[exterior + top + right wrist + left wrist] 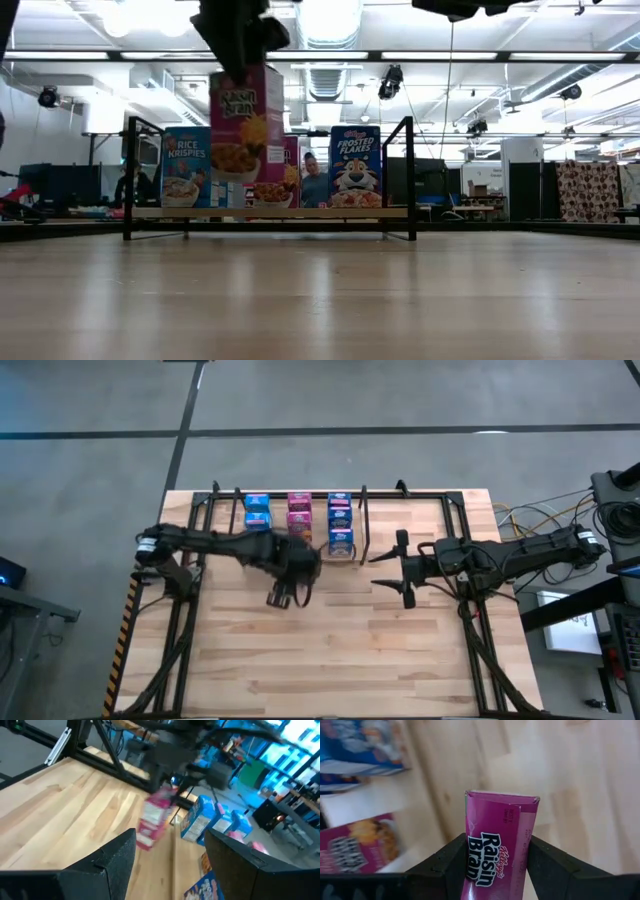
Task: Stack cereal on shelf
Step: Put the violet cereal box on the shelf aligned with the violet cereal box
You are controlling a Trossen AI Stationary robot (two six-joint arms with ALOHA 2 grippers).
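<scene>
My left gripper (285,592) is shut on a pink Raisin Bran box (245,130) in front of the shelf (270,212), a black rod rack on a pale wood panel. The box also shows in the left wrist view (495,835) and the right wrist view (155,817). On the shelf stand blue boxes (257,510) (340,525) and pink boxes (298,512), upright on their bases. A Rice Krispies box (185,165) and a Frosted Flakes box (355,165) show there. My right gripper (382,570) is open and empty, right of the left gripper. My left gripper pinches the pink box between its two fingers (445,867), one on each wide face, with a narrow side (492,870) toward the wrist camera. The fingers come from above onto the box's upper end (240,80). The box hangs below them, about upright, clear of the table.
Slanted black arm-support frames (180,610) (480,630) run along the table's left and right sides. Bare wood table top (330,650) lies between them toward the near edge. A black upright divider (363,525) stands right of the shelved boxes.
</scene>
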